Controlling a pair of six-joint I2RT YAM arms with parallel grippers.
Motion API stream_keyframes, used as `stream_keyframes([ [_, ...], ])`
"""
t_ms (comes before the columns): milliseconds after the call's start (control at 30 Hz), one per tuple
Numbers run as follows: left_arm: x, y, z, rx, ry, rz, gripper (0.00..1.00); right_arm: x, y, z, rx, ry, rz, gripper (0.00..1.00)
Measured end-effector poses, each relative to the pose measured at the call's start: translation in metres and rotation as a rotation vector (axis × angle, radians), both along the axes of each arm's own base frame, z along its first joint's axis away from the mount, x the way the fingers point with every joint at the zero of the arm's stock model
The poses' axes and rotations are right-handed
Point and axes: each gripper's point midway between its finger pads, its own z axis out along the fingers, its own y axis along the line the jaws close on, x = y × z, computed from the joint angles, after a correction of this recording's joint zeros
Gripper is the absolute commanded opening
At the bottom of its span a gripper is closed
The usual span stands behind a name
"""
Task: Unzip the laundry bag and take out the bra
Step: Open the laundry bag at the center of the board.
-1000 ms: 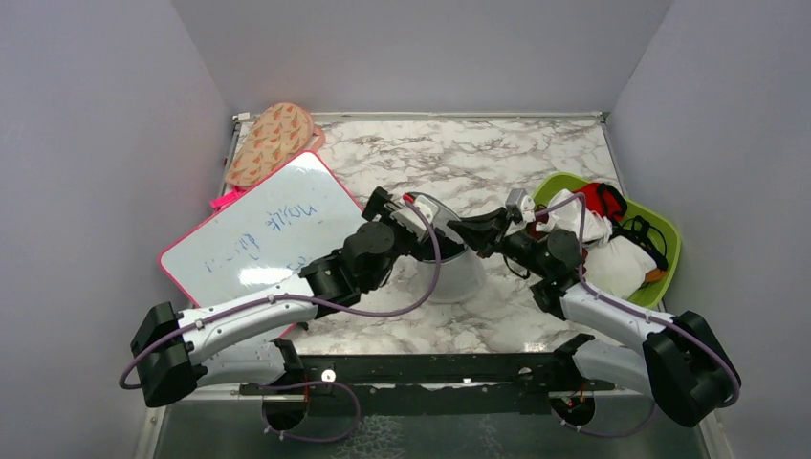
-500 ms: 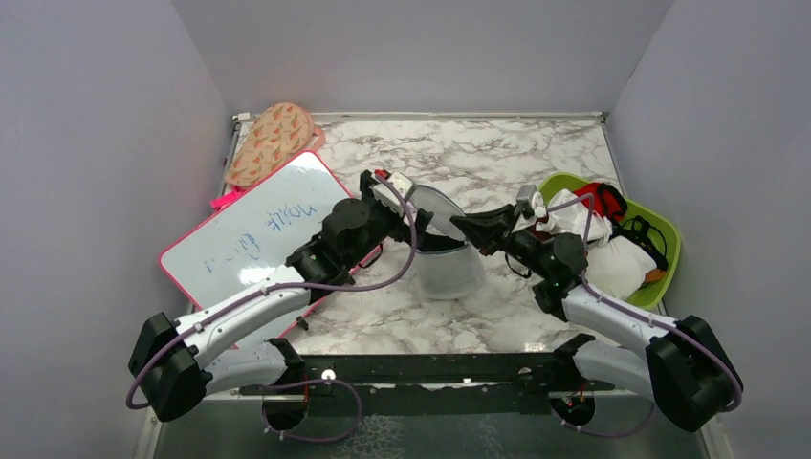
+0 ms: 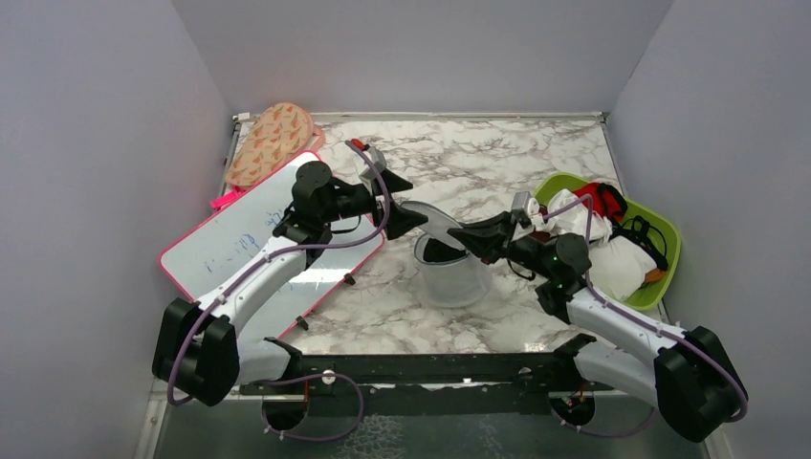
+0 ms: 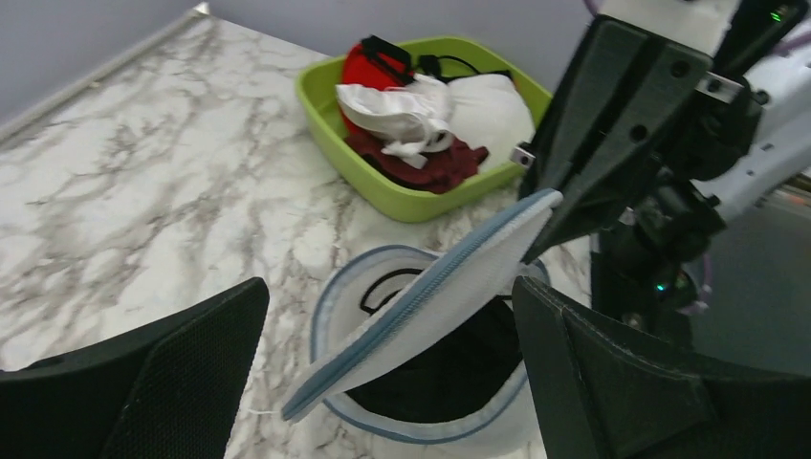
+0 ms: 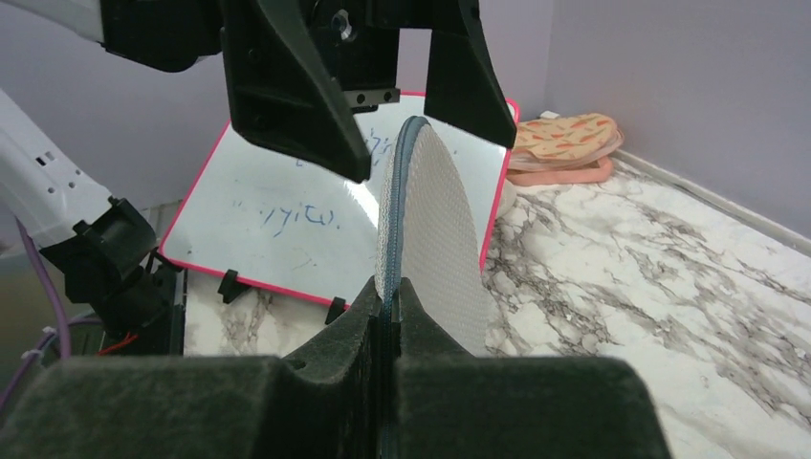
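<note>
Right tool clamps the laundry bag by its raised lid flap; left tool gapes wide, empty, beside it.

Faint blue handwriting is seen on the white, pink-framed rectangular whiteboard, propped at a slant on the marble tabletop. The strokes are too blurred and glare-washed for any word to be read.

Left end effector spread wide; right end effector pinched closed; arms extended.
</note>
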Motion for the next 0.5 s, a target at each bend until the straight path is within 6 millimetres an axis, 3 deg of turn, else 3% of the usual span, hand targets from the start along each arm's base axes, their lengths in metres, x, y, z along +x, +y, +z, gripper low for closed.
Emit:
stream_keyframes([
  [100,-0.018,-0.006,-0.007,0.007,0.025,-0.12,0.92,-0.004,0.003,0.001,-0.013,-0.012,0.031,0.01],
  [167,-0.028,-0.008,-0.005,0.004,0.014,-0.181,0.85,-0.006,0.004,0.004,-0.014,-0.022,0.047,0.01],
  [300,-0.038,-0.01,-0.009,0.012,0.022,-0.248,0.6,-0.009,0.006,0.003,-0.021,-0.023,0.067,0.01],
  [400,-0.032,-0.012,-0.017,0.054,0.052,-0.258,0.3,-0.01,0.006,0.0,-0.033,-0.021,0.071,0.01],
  [500,-0.024,-0.012,-0.02,0.104,0.061,-0.246,0.08,-0.01,0.006,-0.003,-0.058,-0.018,0.069,0.01],
])
